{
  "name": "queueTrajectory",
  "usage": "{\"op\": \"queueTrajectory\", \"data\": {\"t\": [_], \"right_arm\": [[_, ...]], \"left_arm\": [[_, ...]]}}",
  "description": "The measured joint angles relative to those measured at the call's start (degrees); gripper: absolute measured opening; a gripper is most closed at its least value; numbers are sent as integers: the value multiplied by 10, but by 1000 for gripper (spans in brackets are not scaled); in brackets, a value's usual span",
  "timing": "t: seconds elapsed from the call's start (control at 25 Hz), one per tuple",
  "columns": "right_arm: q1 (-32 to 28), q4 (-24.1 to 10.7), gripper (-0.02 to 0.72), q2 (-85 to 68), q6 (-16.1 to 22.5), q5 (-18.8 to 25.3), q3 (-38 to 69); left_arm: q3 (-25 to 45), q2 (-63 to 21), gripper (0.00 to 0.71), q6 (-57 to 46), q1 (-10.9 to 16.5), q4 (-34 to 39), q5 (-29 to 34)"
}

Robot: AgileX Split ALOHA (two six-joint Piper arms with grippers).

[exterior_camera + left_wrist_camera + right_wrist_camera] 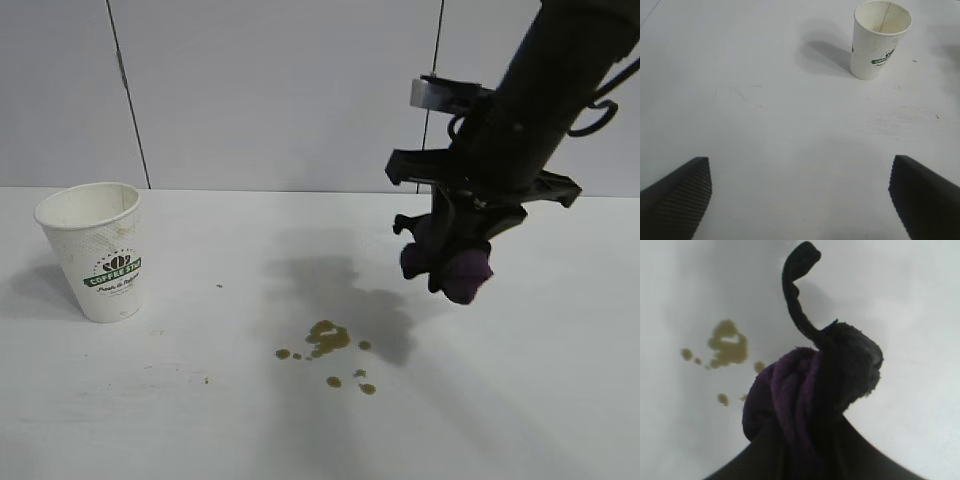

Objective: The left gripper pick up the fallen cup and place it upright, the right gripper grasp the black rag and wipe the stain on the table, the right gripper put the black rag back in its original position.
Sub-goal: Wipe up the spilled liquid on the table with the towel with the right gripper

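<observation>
The cup (98,250) stands upright at the left of the white table (180,420); it also shows in the left wrist view (879,40). The stain (328,340) of brown blotches lies in the middle of the table and shows in the right wrist view (727,344). My right gripper (452,270) is shut on the bunched black rag (466,270), which looks dark purple, and holds it in the air above and to the right of the stain. The rag hangs in the lower middle of the right wrist view (810,385). My left gripper (800,195) is open and empty, well away from the cup and out of the exterior view.
A tiny dark speck (219,286) lies on the table between the cup and the stain. A small brown droplet (207,380) lies left of the stain. A grey panelled wall (280,90) stands behind the table.
</observation>
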Motion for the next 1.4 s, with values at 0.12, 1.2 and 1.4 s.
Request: {"op": "queueTrajectory", "data": {"t": [0.12,1.2,1.4], "right_arm": [[59,6,104,1,0,-15,-5],[163,-40,104,166,41,-75,-58],[150,-120,104,162,76,-6,-65]], "left_arm": [[0,0,694,0,0,0,0],[0,0,694,0,0,0,0],[0,0,694,0,0,0,0]]}}
